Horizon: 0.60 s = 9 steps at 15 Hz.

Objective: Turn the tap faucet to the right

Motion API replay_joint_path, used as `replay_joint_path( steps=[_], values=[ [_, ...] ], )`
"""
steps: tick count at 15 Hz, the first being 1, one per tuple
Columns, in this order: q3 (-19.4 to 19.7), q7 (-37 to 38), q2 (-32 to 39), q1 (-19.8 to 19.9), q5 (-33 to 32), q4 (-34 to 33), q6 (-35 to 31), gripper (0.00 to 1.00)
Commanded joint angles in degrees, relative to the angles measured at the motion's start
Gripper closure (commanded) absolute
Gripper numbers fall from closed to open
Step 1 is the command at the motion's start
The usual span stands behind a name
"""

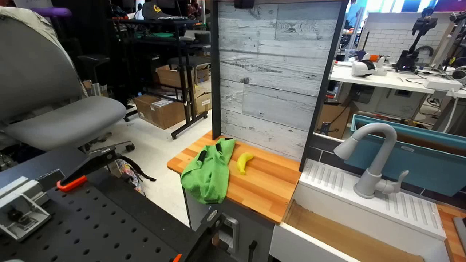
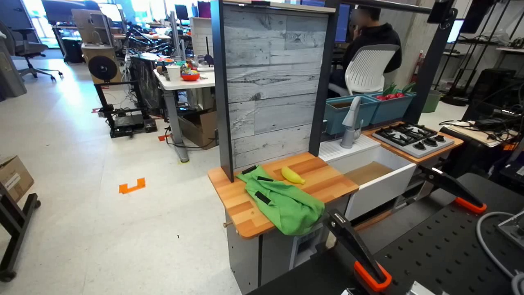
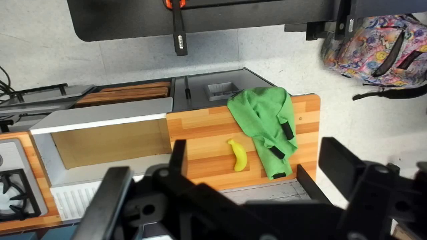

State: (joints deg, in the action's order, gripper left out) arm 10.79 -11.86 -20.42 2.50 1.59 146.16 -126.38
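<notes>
The tap faucet [image 1: 383, 156] is light grey with an arched spout. It stands on the ribbed white ledge behind the sink. In that exterior view its spout points left toward the wooden counter, and its small lever [image 1: 395, 184] is at the right of the base. The faucet also shows in an exterior view [image 2: 349, 127], seen nearly end-on. In the wrist view the faucet is hidden behind the gripper. My gripper [image 3: 256, 145] is open and empty in the wrist view, with its fingers wide apart, above the counter area. The gripper is not in view in the first exterior view, but shows near the top right of the second.
A wooden counter [image 1: 271, 185] left of the white sink [image 1: 309, 240] holds a yellow banana [image 1: 243, 163] and a green cloth [image 1: 209, 178]. A grey wood-look panel [image 1: 269, 72] rises behind it. Teal planters [image 2: 339, 121] stand behind the faucet; a stove [image 2: 413, 137] is beside the sink.
</notes>
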Motion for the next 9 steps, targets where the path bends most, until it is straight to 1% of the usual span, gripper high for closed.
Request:
replay_joint_path(
  steps=[1,4,9],
  values=[
    [-0.8,-0.3,0.1,0.8,0.3,-0.1,0.1,0.00],
    [-0.8,0.5,1.6,0.8,0.9,-0.5,-1.6,0.00],
    [-0.7,3.7,10.6,0.5,5.1,-6.1,-4.9,0.00]
  ],
)
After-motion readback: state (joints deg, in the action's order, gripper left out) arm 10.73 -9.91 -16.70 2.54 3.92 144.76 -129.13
